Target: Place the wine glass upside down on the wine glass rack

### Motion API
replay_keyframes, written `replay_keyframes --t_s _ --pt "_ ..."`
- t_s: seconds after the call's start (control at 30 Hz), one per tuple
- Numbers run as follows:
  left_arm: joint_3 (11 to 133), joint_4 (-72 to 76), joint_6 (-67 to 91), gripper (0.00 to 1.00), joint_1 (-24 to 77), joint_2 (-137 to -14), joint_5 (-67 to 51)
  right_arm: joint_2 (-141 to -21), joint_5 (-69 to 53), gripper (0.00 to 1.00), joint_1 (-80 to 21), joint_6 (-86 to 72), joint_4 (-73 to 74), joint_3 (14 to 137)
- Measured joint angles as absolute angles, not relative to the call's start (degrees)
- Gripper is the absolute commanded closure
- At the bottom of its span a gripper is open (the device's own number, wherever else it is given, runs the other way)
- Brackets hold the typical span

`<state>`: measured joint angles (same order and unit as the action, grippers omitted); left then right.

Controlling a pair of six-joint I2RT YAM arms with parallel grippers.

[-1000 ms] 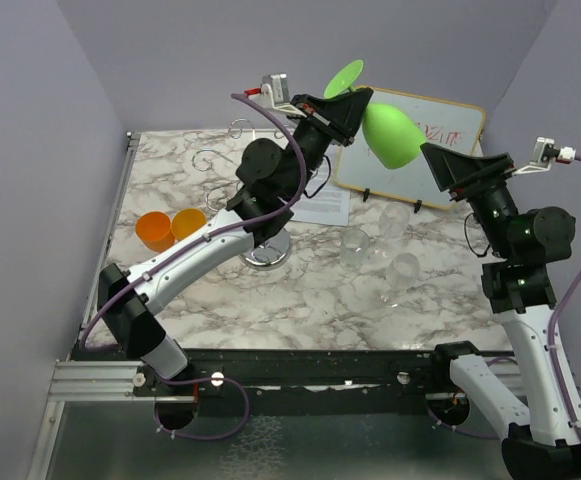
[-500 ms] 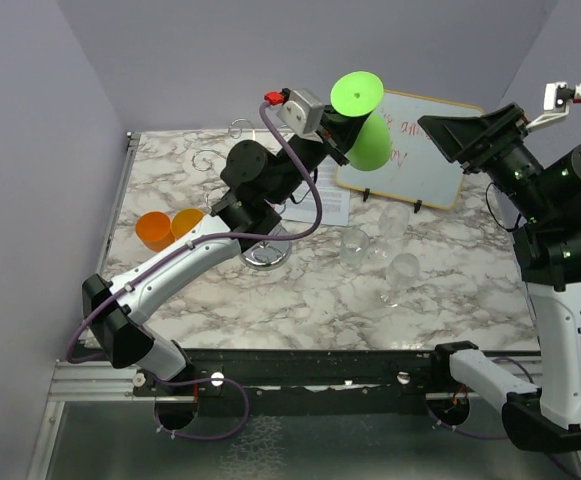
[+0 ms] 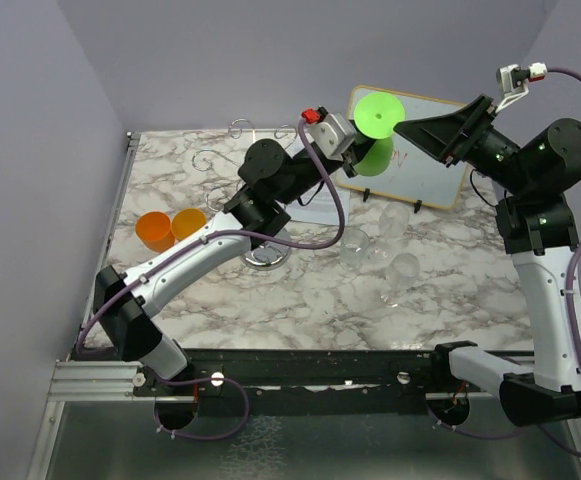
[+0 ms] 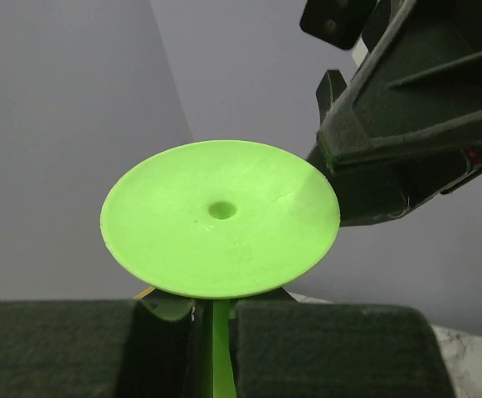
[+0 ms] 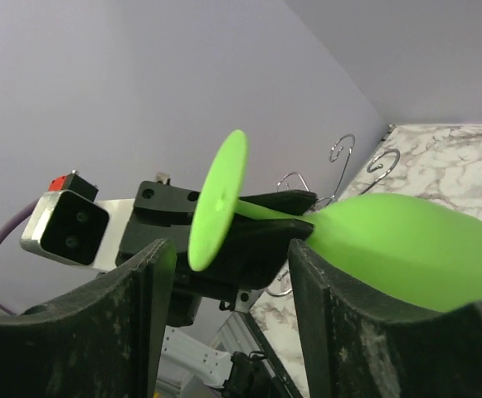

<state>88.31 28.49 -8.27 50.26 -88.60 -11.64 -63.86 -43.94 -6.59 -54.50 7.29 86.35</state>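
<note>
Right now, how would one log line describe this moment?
left gripper: shut on wine glass stem | right gripper: open, beside its foot | wine glass rack: glass not yet hung

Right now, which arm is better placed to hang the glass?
Left: the left tool is shut on the wine glass stem, with the wine glass rack under that arm; the right tool is open.

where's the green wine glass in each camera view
Top external: green plastic wine glass top centre, held aloft.
Left wrist: glass centre, round foot facing the camera.
Right wrist: glass from centre to right edge.
Shared landmark: left pincer clamping its stem.
</note>
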Motion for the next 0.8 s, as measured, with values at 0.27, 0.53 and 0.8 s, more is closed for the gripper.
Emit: replay_keyframes --t_s 0.27,0.53,0.8 --pt "88.31 27.55 -10.59 1.00 50.37 -91.64 -12.05 -62.81 -43.13 0.54 -6.66 -53.87 4.19 83.96" --pt "88.36 27.70 -13.32 1.00 50.37 -91.88 -14.35 -65.21 -38.87 0.97 -6.66 -54.96 4.78 83.96" --pt "87.02 28.51 -15.73 0.47 50.02 -91.92 -14.46 -65.08 -35.90 0.99 -6.92 -61.84 4.08 82.28"
